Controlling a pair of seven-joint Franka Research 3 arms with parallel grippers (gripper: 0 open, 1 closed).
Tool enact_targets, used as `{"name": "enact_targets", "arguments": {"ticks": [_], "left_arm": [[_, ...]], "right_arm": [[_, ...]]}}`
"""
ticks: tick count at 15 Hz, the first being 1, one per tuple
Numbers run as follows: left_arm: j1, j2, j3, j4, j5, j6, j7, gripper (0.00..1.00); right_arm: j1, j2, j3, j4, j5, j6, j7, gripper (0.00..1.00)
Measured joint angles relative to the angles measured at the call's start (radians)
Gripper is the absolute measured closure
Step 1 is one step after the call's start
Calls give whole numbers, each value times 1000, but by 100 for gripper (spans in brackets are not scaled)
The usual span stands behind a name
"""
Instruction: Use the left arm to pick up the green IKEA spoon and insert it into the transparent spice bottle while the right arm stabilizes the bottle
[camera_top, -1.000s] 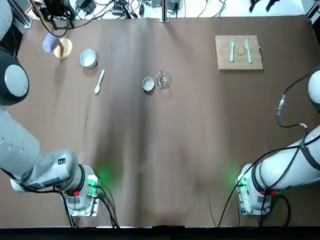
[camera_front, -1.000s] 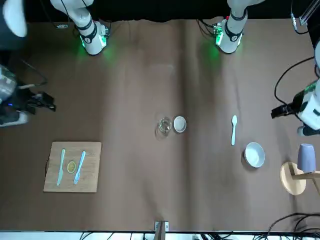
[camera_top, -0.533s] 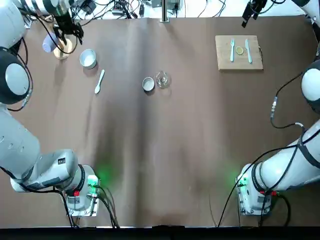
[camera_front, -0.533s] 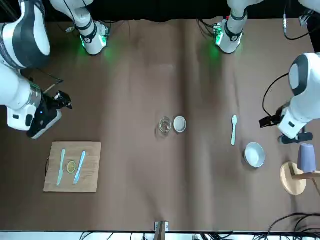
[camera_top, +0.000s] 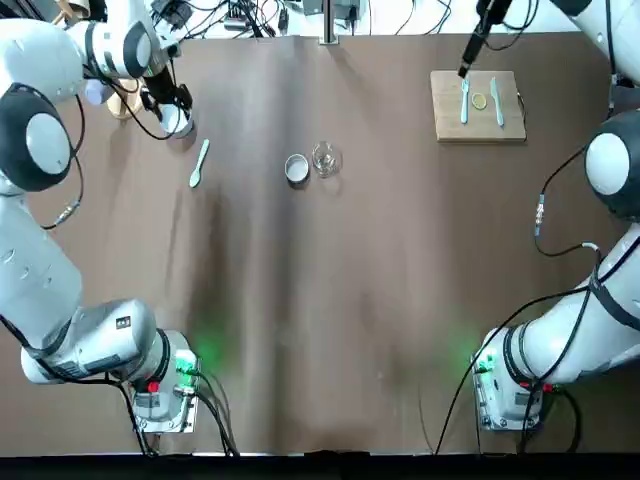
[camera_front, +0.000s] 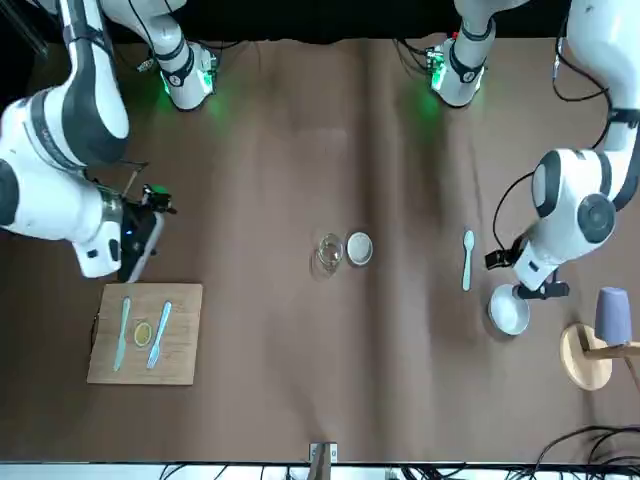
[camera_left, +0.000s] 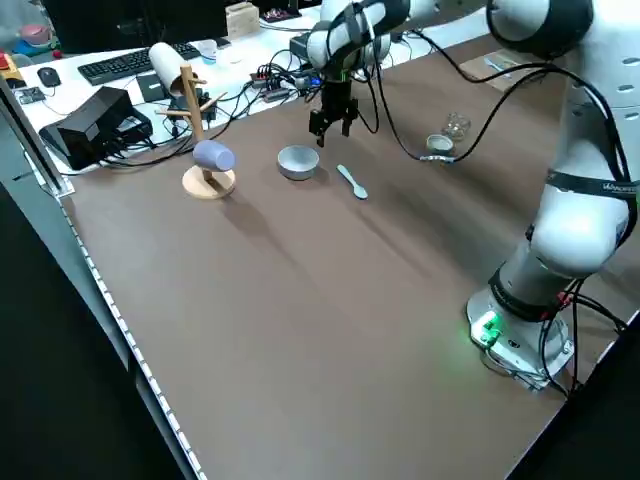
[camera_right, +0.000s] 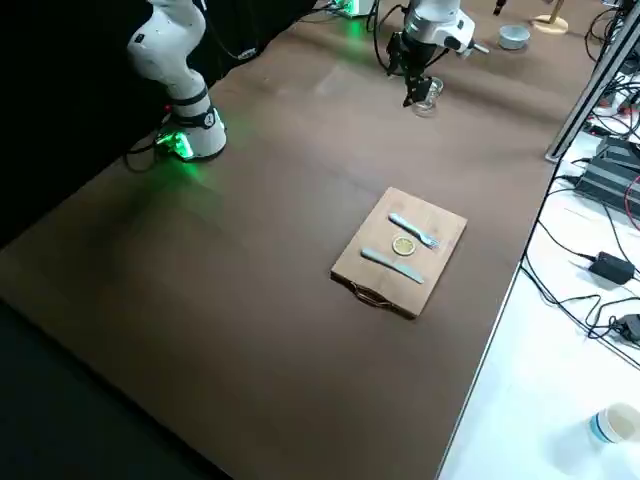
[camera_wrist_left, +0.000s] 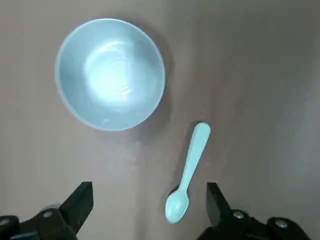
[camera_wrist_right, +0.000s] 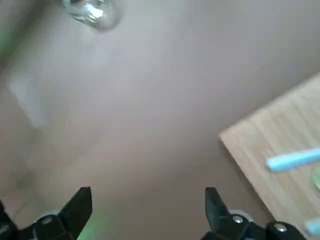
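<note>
Left gripper (camera_wrist_left: 150, 200) spread, spoon (camera_wrist_left: 187, 172) just ahead between fingertip lines; center over handle, descend level, pinch. Right gripper (camera_wrist_right: 149, 202) spread; jar (camera_wrist_right: 90, 11) beyond it, probably the bottle.

On the worktop (camera_front: 300, 420), a wooden board (camera_front: 110, 340) is lying at the lower left of the front view, carrying a knife (camera_front: 122, 335), a fork (camera_front: 160, 335) and a round slice (camera_front: 143, 334) between them.

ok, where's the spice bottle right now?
Top view: the spice bottle stands mid-table toward the far edge, immediately right of the grey metal lid-like disc.
</note>
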Motion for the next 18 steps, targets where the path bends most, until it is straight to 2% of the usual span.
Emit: {"name": "enact_targets", "arguments": {"ticks": [1,2,7,11,18], "left_arm": [[0,23,-5,-1,1,26,0,1],[-4,57,-13,-12,2,101,0,1],[-19,82,-17,-99,3,268,0,2],[-34,100,-17,-131,25,299,0,6],[-34,148,-17,-135,88,342,-12,15]], "right_arm": [[10,8,1,-7,40,0,-28,0],[20,37,2,-22,118,7,-113,0],[50,114,2,-47,284,29,-372,0],[85,128,3,-120,388,139,-554,0],[198,129,4,-309,617,427,-768,0]]}}
